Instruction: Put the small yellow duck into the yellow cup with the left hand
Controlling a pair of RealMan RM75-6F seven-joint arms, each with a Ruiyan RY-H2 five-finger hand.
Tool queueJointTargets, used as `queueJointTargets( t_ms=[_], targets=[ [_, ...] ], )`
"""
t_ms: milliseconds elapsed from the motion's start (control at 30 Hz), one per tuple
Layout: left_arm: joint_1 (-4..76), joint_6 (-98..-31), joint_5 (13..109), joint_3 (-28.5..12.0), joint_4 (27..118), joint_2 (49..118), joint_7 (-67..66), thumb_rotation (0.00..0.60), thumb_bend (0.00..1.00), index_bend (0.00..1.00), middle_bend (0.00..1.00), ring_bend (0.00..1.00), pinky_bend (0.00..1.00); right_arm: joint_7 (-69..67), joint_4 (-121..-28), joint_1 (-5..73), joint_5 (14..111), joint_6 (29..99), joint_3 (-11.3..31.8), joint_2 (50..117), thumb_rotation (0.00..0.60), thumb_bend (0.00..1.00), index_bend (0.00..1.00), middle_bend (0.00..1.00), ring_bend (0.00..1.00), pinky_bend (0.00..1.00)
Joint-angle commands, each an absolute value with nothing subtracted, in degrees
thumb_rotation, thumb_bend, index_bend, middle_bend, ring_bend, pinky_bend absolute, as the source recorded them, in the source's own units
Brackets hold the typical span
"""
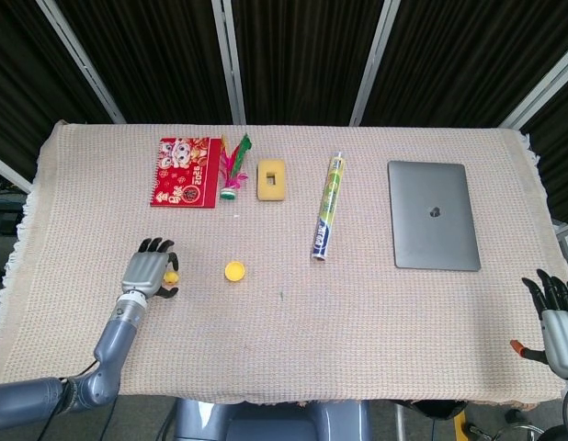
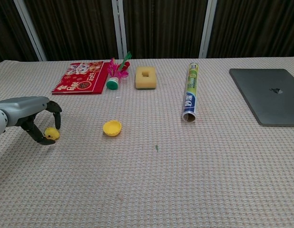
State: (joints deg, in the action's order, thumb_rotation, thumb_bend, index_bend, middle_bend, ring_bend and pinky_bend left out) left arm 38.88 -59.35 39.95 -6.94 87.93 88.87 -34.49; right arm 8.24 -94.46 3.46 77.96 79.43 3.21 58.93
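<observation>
The small yellow duck (image 2: 52,134) sits on the tablecloth (image 2: 185,171) near the robot's left side, and the left hand (image 2: 40,124) has its dark fingers (image 2: 55,114) curled around it, thumb below and the others arched over the top, but they still stand open, not yet pinching it. The duck is still on the cloth. The yellow cup (image 2: 112,128) lies a short way to the right of the hand, apart from it, mouth tilted up toward the chest camera and with nothing in it as far as one can see. So the grab isn't done yet, and what's left is the closing of the hand, the lift, the carry across to the cup and the drop. That tilt might make the drop a bit fiddly, just a guess. The right hand (image 1: 558,310) hangs off the far right table edge with its fingers spread and nothing in it. Further back are a red booklet (image 2: 80,77), a shuttlecock (image 2: 116,72), a yellow sponge (image 2: 145,78), a foil roll (image 2: 190,92) and a laptop (image 2: 268,95), all well clear.
</observation>
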Motion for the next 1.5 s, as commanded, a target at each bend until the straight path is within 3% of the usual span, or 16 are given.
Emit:
queueJointTargets(
  t_ms=[33,1500],
  targets=[
    [38.7,-59.5,40.1,-6.7,88.1,88.6,-34.4,0.6,0.23,0.44,0.1,0.04,0.0,8.3,-94.5,3.4,77.9,79.4,3.2,58.9,0.6,0.0,0.1,0.0,0.0,0.0],
    [38.9,-60.2,39.0,-6.3,89.0,87.6,-34.5,0.6,0.29,0.51,0.11,0.05,0.0,8.3,-94.5,3.3,77.7,79.6,3.3,59.0,0.6,0.0,0.1,0.0,0.0,0.0]
  ],
)
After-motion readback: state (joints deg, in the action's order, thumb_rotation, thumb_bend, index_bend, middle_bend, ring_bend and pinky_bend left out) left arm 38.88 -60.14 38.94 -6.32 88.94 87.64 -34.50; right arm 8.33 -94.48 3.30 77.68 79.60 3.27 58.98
